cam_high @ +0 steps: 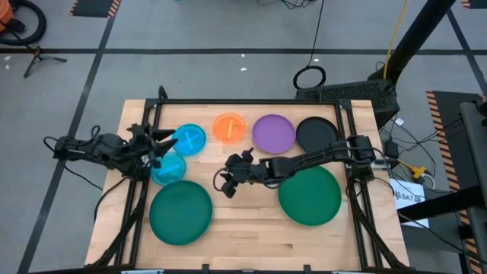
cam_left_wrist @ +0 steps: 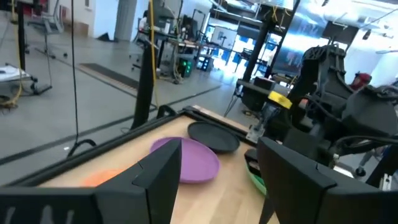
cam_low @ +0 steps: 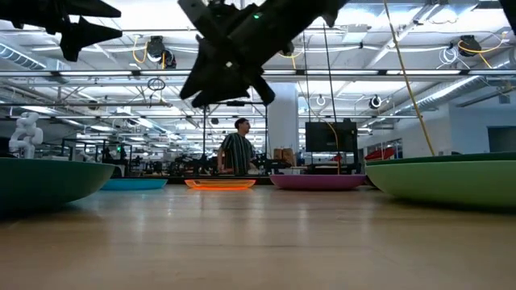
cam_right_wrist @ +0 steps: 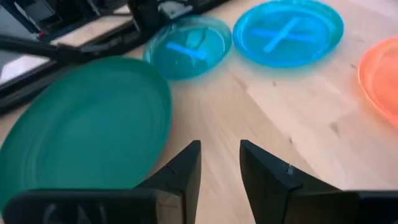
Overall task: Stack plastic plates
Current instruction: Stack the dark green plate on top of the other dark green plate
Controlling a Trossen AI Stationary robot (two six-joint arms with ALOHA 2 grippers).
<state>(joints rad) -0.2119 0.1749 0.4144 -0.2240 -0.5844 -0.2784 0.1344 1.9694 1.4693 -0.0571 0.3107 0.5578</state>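
Bare wood (cam_high: 251, 221) between green plates (cam_high: 180, 212), seemingly.

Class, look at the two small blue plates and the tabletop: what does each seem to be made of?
The two cyan-blue plates look like translucent, glossy plastic: the surface beneath shows through faintly. The table looks like pale butcher-block wood with a smooth finish: visible grain and joined strips.
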